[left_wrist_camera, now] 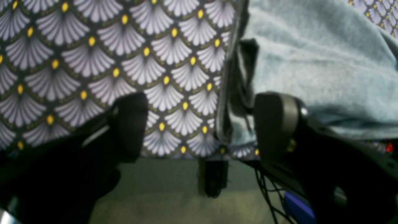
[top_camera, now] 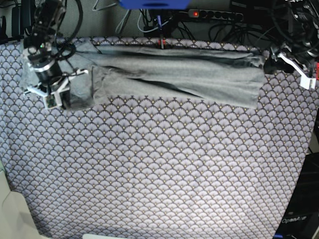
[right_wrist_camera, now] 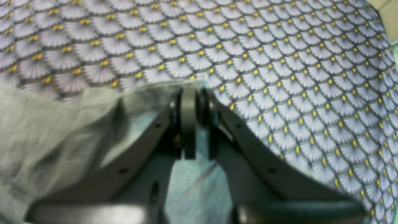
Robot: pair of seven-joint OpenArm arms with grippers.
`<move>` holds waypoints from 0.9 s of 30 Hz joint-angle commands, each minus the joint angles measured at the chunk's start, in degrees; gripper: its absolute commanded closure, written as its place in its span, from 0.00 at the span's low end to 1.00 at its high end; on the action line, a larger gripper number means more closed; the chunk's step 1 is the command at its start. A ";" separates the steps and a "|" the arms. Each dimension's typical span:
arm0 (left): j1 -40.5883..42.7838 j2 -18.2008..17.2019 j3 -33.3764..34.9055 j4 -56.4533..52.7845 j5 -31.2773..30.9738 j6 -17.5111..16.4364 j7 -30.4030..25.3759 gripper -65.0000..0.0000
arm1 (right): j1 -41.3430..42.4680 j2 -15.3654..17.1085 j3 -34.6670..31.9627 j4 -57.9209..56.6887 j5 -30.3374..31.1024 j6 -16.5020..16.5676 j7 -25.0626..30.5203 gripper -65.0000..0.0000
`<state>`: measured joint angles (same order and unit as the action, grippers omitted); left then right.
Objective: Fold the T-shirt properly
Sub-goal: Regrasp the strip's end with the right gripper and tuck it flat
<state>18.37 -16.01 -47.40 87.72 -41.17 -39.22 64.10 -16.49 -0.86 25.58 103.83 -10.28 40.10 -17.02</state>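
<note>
Soft matt knit T-shirt (top_camera: 174, 74), smooth printed cloth tablecloth (top_camera: 159, 169)

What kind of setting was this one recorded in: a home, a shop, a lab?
Most likely a lab or workshop bench for robot work. A two-armed rig stands over a table under a patterned tablecloth, a power strip and loose cables run along the back edge, and a grey T-shirt is the only item laid out.

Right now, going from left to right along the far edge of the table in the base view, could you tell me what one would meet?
Right gripper, shut on the T-shirt's end → T-shirt, stretched out long on the tablecloth → left gripper, open at the shirt's other end.
</note>
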 commanded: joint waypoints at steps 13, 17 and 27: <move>-0.22 -1.26 -0.12 0.67 -0.99 -0.47 -1.11 0.20 | -10.98 3.81 4.79 5.49 10.33 -0.10 1.67 0.95; -0.22 -1.26 -0.12 0.67 -0.99 -0.56 -1.19 0.20 | -11.77 4.16 9.27 5.22 12.79 -0.10 1.67 0.95; -0.22 -1.35 -0.03 0.67 -0.99 -0.56 -1.02 0.20 | -18.19 3.72 10.24 4.43 14.81 -0.10 7.65 0.95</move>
<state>18.33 -16.19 -47.13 87.68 -41.17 -39.27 64.07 -34.06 2.42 35.46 107.72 3.51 40.18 -10.52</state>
